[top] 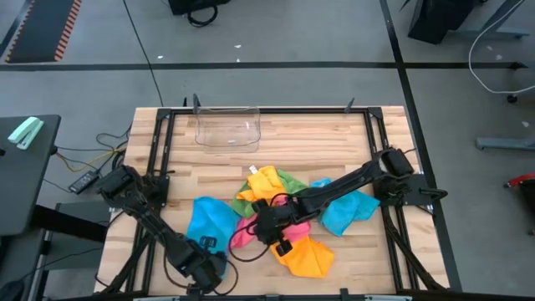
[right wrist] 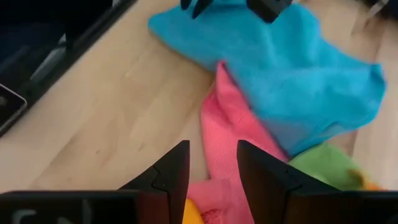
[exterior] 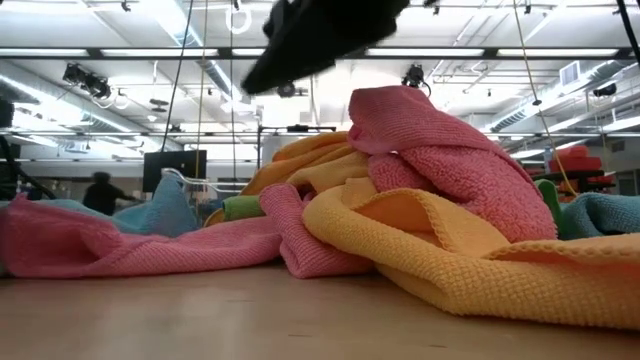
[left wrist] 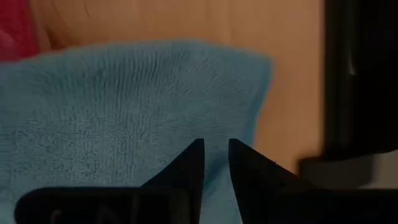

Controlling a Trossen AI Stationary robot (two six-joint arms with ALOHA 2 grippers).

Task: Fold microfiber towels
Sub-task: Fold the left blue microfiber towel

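Left pincer (left wrist: 216, 163) sits low over the near edge of the blue towel (top: 209, 221), fingers nearly together with a thin gap; can't tell if any cloth is pinched. Right pincer (right wrist: 211, 165) hovers over the pile mid-bench (top: 334, 138), half open, holding nothing, pink towel (right wrist: 230, 134) below it. Orange towel (top: 305, 257) and green towel (top: 288, 180) are tangled alongside. Cloths look light, limp, grippy: take a corner or hem, not the bunched middle.
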